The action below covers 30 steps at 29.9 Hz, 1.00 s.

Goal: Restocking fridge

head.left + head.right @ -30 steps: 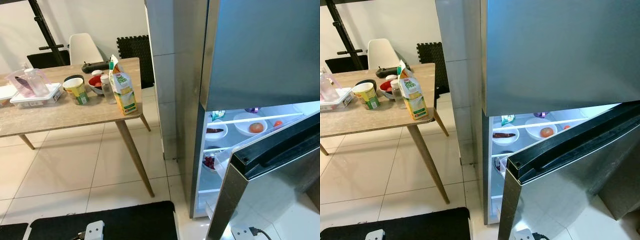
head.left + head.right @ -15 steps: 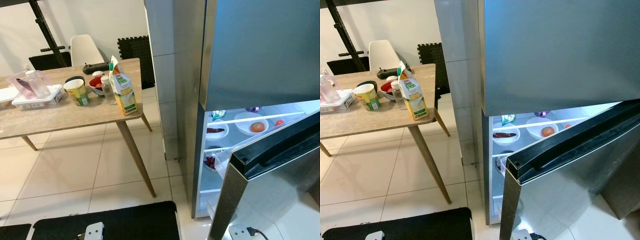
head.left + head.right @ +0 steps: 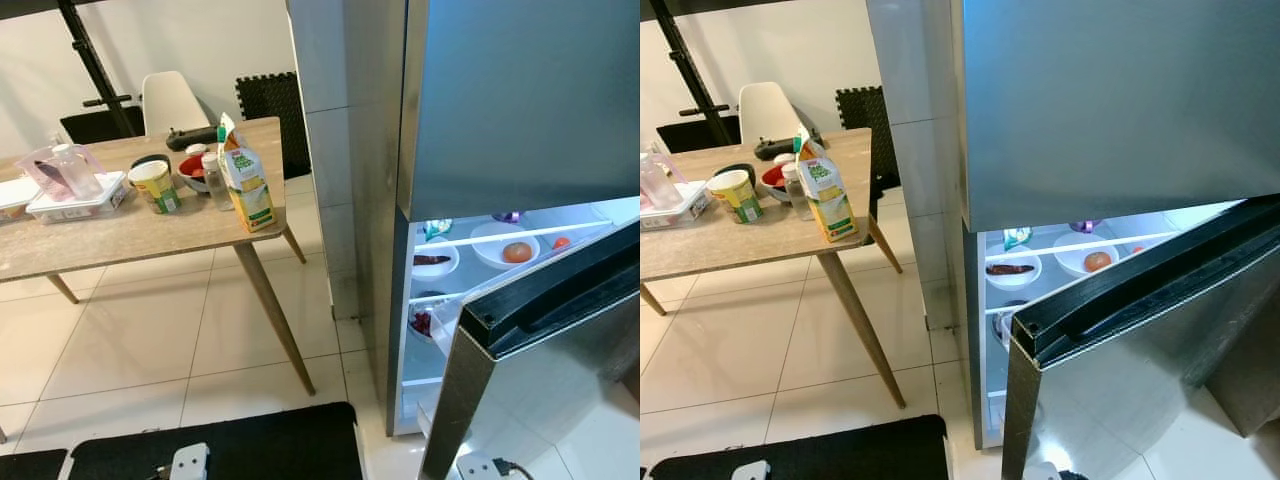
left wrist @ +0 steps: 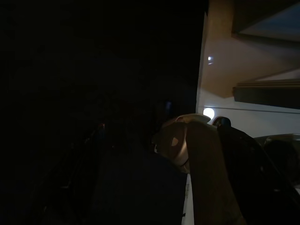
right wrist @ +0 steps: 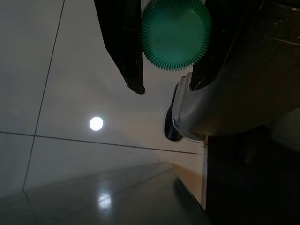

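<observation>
Since a second ago only the head camera has drifted slightly; the juice carton point(image 3: 245, 180) stands as before at the bench point(image 3: 150, 235) corner nearest the fridge point(image 3: 1040, 260). The fridge door point(image 3: 530, 330) hangs open, likely for loading. The right tool point(image 5: 166, 70) is clamped around a green-capped bottle point(image 5: 176, 35), hanging low over floor tiles. The left tool is too dark to tell.

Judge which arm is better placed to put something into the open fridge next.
Right, probably: the right gripper already clamps a green-capped bottle, and the open fridge stands on the robot's right.
</observation>
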### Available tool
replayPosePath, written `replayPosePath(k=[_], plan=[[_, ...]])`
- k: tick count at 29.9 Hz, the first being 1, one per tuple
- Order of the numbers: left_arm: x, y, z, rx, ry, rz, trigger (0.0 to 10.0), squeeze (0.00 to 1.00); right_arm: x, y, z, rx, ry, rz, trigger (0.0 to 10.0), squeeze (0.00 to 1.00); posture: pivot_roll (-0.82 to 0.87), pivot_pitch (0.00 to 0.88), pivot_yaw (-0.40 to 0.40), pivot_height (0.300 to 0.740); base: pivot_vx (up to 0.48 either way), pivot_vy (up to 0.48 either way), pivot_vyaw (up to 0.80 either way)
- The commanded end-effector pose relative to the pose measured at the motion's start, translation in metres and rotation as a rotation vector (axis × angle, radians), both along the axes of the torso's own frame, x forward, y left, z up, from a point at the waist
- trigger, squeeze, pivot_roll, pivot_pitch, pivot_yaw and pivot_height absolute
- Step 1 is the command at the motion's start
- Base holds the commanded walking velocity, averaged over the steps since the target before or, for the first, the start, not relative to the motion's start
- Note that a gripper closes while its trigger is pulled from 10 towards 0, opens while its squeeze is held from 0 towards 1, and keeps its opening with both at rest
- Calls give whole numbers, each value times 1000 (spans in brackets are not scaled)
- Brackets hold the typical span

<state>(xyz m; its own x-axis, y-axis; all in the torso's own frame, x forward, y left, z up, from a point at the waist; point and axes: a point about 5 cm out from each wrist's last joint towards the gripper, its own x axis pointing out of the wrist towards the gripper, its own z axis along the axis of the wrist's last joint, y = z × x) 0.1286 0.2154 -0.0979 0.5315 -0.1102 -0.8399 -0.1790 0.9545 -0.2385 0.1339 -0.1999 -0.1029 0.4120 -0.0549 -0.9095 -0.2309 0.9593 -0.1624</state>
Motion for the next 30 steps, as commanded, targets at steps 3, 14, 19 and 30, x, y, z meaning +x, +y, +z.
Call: replayPosePath(k=[3, 14, 19, 30], plan=[[-1, 14, 3, 35, 5, -9, 10000, 0, 0, 7, -1, 8, 6, 9, 10000, 0, 6, 0, 108, 740, 0, 0, 0], [3, 15, 4, 35, -8, -12, 10000, 0, 3, 10, -1, 13, -2, 14, 10000, 0, 9, 0, 113, 740, 0, 0, 0], [2, 15, 4, 34, -6, -13, 10000, 0, 2, 10, -1, 13, 0, 13, 10000, 0, 11, 0, 112, 740, 0, 0, 0], [2, 14, 4, 31, -9, -9, 10000, 0, 2, 10, -1, 13, -1, 15, 10000, 0, 13, 0, 109, 740, 0, 0, 0]])
